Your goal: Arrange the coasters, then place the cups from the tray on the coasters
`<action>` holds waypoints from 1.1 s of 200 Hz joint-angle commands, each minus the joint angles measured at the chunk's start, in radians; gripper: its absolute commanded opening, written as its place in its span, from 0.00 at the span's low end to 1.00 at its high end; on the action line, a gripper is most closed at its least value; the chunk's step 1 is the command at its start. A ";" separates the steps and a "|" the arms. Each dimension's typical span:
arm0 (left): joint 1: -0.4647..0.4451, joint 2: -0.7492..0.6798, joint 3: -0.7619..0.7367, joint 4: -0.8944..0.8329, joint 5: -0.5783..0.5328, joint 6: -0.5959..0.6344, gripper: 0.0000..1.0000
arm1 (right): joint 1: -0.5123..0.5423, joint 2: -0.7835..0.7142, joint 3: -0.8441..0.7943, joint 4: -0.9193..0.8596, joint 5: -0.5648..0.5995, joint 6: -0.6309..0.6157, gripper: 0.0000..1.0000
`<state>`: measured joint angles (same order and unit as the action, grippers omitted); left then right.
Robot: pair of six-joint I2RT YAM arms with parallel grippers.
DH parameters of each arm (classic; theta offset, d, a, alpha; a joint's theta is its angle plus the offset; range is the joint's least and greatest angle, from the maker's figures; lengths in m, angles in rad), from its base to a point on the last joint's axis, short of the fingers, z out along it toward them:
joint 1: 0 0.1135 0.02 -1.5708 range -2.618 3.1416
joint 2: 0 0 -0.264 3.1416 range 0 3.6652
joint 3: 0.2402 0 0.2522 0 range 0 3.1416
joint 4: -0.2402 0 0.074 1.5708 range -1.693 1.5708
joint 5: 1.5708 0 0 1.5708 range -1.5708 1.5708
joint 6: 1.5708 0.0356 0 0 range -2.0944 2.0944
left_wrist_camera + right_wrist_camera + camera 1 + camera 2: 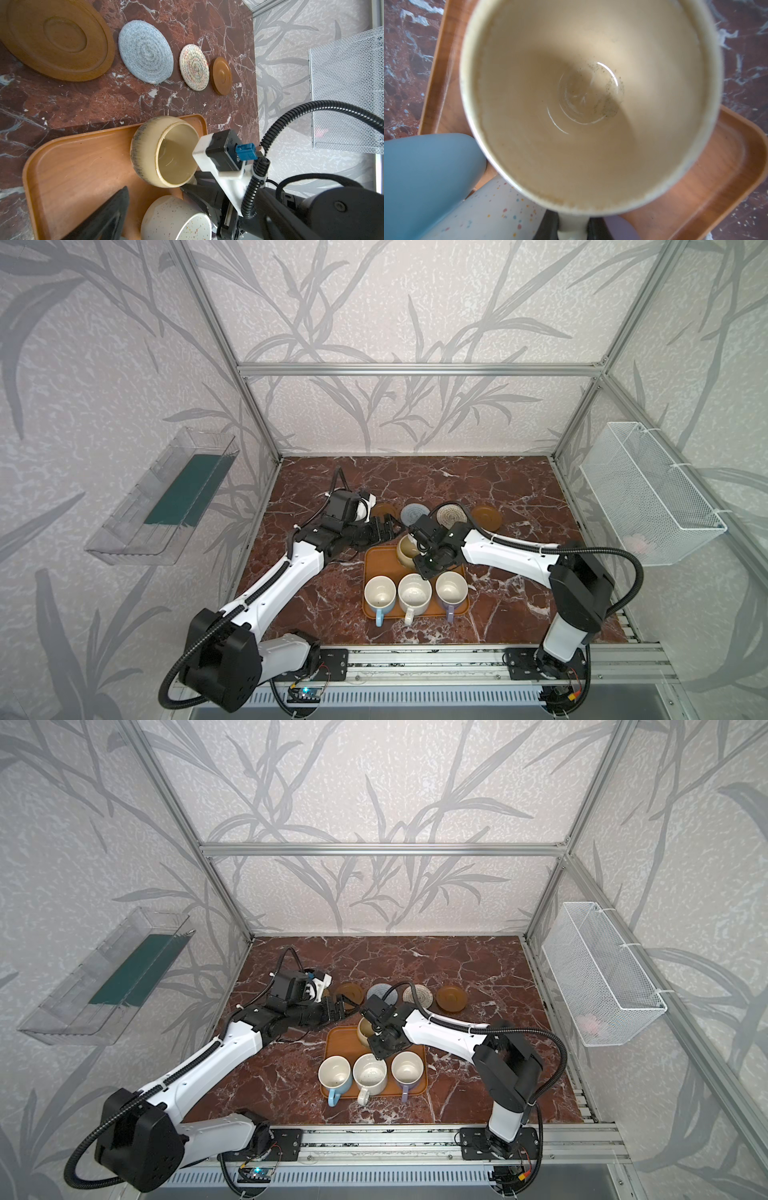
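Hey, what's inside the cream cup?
The cream cup is empty: bare glazed inside, with dark specks around its bottom ring. The right wrist view shows the whole inside; in both top views the right arm covers part of it.

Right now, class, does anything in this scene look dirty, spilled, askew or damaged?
Yes: the cream-yellow cup, held by its handle in the right tool, has dark gritty specks around its inner base, like dried residue. Nothing looks spilled or broken on the tray.
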<state>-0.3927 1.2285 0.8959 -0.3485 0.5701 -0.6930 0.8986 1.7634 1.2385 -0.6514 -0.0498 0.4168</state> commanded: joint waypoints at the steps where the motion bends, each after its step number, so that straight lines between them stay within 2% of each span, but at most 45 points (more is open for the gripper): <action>1: -0.001 -0.002 -0.006 0.018 0.005 -0.005 0.96 | -0.020 0.067 0.007 0.007 0.062 0.001 0.16; 41: 0.000 -0.003 -0.007 0.011 0.006 0.002 0.96 | -0.021 0.081 0.020 0.012 0.071 0.005 0.22; 102: 0.000 0.002 0.003 0.000 0.008 0.012 0.96 | -0.024 0.104 0.043 0.018 0.074 -0.003 0.26; 220: 0.000 -0.009 0.001 0.007 -0.011 0.016 0.96 | -0.024 0.003 0.017 0.050 0.118 -0.025 0.03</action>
<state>-0.3927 1.2308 0.8959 -0.3473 0.5697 -0.6807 0.8932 1.8362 1.2556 -0.6529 -0.0177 0.3866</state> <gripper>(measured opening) 0.964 0.199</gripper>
